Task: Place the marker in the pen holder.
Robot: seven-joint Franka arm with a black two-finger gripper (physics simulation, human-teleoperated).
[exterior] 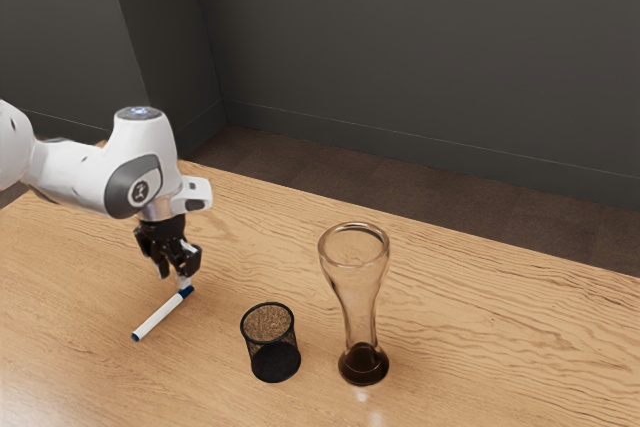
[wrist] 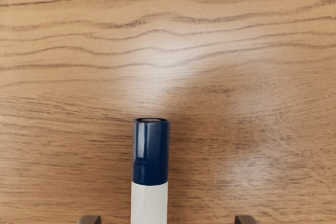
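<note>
Beside pen holder (exterior: 272, 349), apparently beer glass (exterior: 360, 299).

You have the marker (wrist: 149, 203) cut off by the wrist view's edge. The exterior view's left edge crops your arm (exterior: 80, 175)

In the exterior view, the white arm (exterior: 75, 172) enters from the left edge of the frame and bends downward at its rounded wrist (exterior: 142, 167), left of centre. Beneath hangs the black pincer (exterior: 176, 273), pointing down, its fingers parted. In the wrist view, their tips (wrist: 89, 220) peek in, well apart, along the lower edge.
</note>
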